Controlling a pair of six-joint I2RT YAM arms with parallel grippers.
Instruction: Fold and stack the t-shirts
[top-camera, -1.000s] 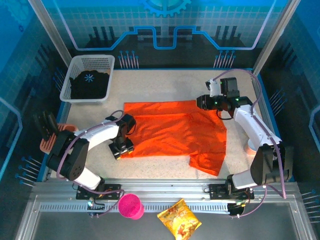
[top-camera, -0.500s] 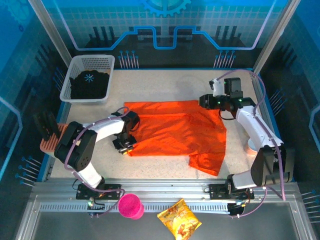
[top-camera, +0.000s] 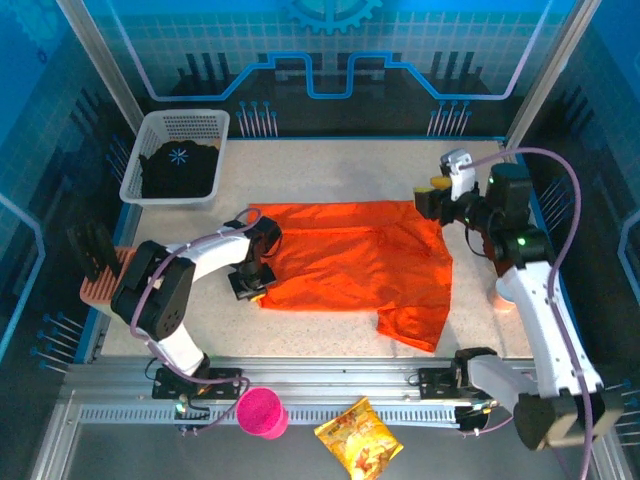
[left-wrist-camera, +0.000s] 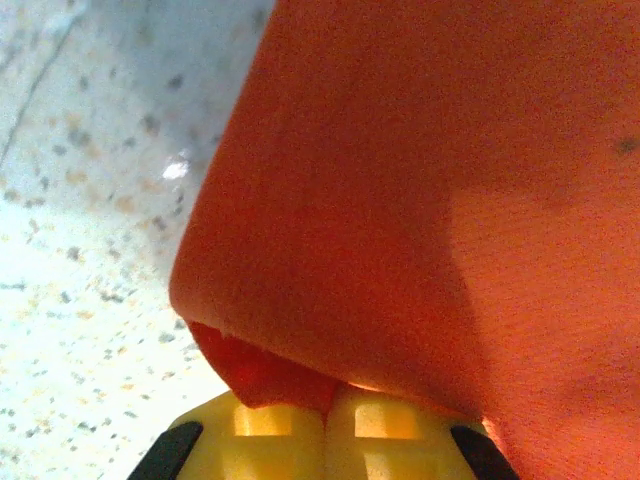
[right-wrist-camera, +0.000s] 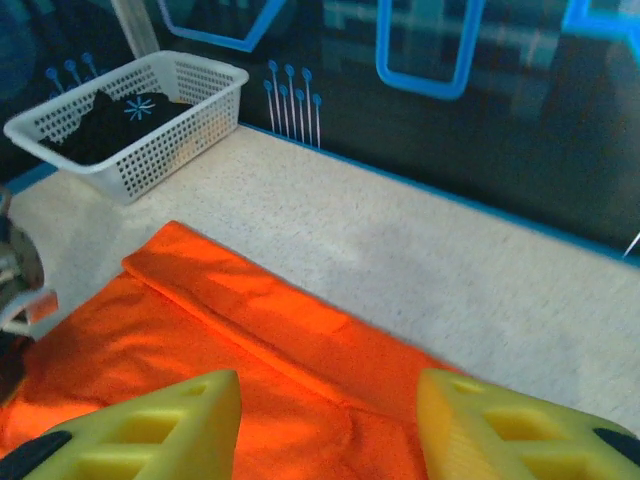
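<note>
Currently: plain bright-orange short-sleeved cloth t-shirt (top-camera: 355, 265) lies spread between the arms, long axis left–right. Left gripper (top-camera: 249, 284) clamped on its left edge; right gripper (top-camera: 432, 196), fingers apart, hovers at far-right corner.

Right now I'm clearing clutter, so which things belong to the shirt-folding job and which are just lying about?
Job: bright-orange cloth t-shirt; black t-shirt with snowflake print, in white mesh basket.
Lying about: round pink plastic cup; crinkled yellow snack bag.
</note>
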